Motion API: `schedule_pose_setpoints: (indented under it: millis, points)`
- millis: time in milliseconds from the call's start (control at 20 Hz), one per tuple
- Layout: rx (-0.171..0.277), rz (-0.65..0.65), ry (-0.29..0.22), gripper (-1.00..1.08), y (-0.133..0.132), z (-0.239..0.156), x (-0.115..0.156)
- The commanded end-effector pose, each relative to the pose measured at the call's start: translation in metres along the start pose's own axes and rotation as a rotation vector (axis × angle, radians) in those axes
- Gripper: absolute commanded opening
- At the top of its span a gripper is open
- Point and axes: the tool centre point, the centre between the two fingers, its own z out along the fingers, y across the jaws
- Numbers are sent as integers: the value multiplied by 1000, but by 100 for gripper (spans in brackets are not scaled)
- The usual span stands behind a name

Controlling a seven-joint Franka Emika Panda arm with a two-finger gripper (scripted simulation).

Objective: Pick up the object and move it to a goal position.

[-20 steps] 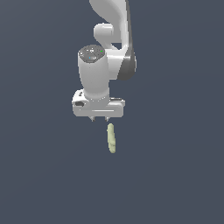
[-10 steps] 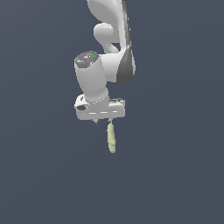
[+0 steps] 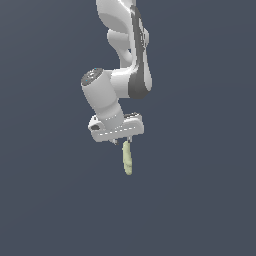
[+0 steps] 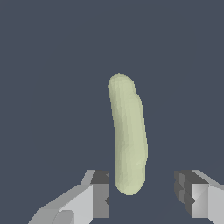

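The object point(image 3: 127, 158) is a small pale yellow-green elongated piece, lying just below my white gripper point(image 3: 123, 142) in the exterior view. In the wrist view the object point(image 4: 127, 135) stretches away from the gripper point(image 4: 144, 194). Its near end sits between the two fingers, closer to one fingertip point(image 4: 100, 192) than to the other point(image 4: 188, 192). The jaws stand wide apart and neither finger touches the object. The gripper is open and empty.
The ground is a flat, dark grey-blue surface point(image 3: 200, 200) in both views. The white arm point(image 3: 131, 55) rises above the gripper toward the top of the exterior view. No goal marker shows.
The hand has come down a little and shifted toward the exterior view's right, over the object's near end, and the wrist has tilted. The object has not moved.
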Motion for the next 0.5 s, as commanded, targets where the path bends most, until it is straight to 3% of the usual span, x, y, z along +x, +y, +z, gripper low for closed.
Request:
schedule_pose_setpoints:
  millis: [0, 450]
  points:
    - [35, 2, 25, 28, -1, 5, -2]
    - [103, 13, 87, 28, -2, 17, -6]
